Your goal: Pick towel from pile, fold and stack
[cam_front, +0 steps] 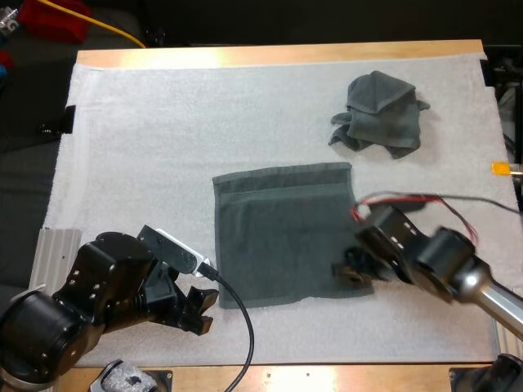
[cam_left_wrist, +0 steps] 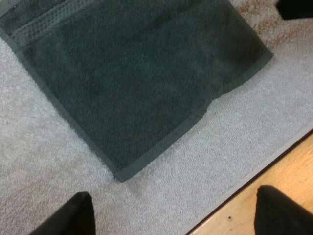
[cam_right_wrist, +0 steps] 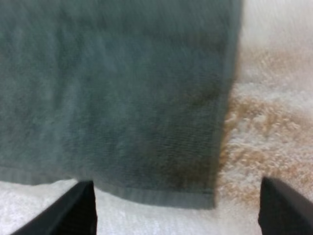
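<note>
A dark grey-green towel (cam_front: 286, 233) lies spread flat in the middle of the white mat (cam_front: 147, 147). A second towel (cam_front: 377, 113) sits crumpled at the far right. My left gripper (cam_front: 194, 309) hovers open just off the flat towel's near left corner (cam_left_wrist: 122, 174), its fingers (cam_left_wrist: 68, 215) wide apart and clear of the cloth. My right gripper (cam_front: 353, 269) is open at the towel's near right corner (cam_right_wrist: 208, 196), with one fingertip (cam_right_wrist: 73, 208) on each side of that corner and nothing pinched.
The table's wooden front edge (cam_front: 327, 377) runs close behind both grippers. A brownish shadow on the mat (cam_right_wrist: 254, 132) lies beside the towel's right edge. Bare mat stretches to the left and far side.
</note>
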You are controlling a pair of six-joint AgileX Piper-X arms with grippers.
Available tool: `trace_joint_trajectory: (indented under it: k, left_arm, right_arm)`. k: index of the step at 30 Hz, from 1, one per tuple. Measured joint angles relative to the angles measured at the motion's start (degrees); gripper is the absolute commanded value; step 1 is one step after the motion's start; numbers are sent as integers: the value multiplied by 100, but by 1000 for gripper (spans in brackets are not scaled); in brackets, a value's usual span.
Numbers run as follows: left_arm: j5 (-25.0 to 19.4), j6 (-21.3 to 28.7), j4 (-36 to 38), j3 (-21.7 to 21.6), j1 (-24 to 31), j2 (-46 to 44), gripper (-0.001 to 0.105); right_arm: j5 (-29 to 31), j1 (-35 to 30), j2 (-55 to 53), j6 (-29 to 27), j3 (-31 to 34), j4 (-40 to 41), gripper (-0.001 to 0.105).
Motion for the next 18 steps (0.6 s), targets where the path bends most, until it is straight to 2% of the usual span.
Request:
trace_joint_trajectory:
  k: [8,15,18]
  left_arm:
    - [0,0,0,0,0,0,65]
    - [0,0,32,0,0,0,65]
    - [0,0,99,0,0,0,65]
  right_arm:
    - [-335,0,-974,750,1045,-94,66]
    - [-1092,-18,-1131,1278,1800,-964,66]
    - [-1458,-259,-1131,1528,2121,-1506,66]
